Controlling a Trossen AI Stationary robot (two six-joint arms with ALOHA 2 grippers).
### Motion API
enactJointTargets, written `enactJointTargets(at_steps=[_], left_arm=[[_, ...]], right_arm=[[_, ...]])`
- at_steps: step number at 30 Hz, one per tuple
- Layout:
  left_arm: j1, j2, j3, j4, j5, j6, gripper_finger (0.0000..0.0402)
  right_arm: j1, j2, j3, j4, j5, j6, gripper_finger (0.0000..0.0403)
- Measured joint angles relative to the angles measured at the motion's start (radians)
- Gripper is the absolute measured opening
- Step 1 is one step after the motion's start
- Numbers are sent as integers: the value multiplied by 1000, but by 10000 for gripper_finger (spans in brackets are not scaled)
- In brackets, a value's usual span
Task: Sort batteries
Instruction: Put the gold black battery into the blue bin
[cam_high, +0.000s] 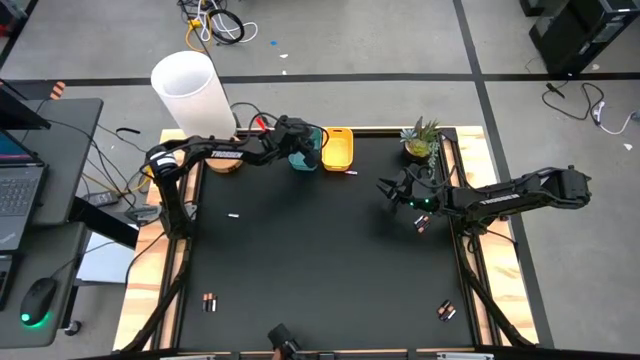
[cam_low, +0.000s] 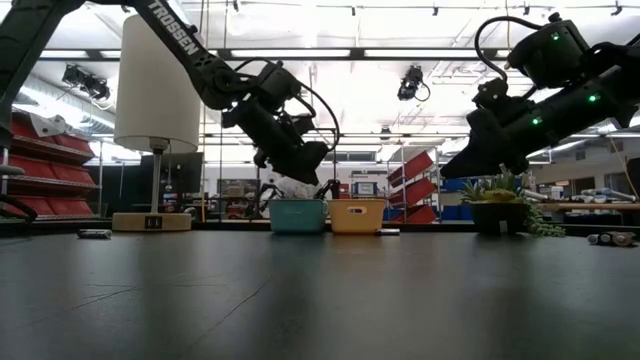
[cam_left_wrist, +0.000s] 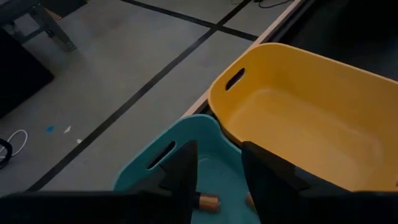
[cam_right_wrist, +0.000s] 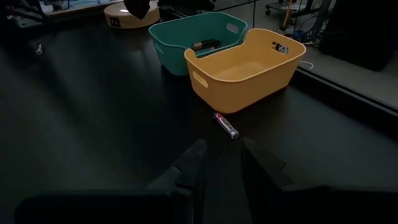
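High view: the black worktop holds a teal bin and yellow bin at its far edge. The left hand hovers over the teal bin, fingers apart and empty, with a battery lying inside, so the drop looks done. The right hand hangs mid-worktop; its fingers are open and empty. Next, fetch the silver battery beside the yellow bin.

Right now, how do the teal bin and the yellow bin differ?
The teal bin has a battery inside; the yellow bin looks empty. The left gripper is above the teal bin; nothing is above the yellow bin. Both have the same shape, with handle slots, and stand side by side.
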Motion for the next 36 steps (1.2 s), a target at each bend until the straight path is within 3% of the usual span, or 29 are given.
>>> enactJointTargets(at_steps=[11,24,29,36], left_arm=[[-91,-168,1,-186,9,99,142],[-303,-393,2,-737,16,55,142],[-393,-415,2,-937,60,-169,142],[-482,-382,1,-1201,62,-654,142]], right_arm=[[-2,0,0,0,0,-8,87],[-2,0,0,0,0,0,87],[-2,0,0,4,0,0,87],[-2,0,0,19,0,-2,87]])
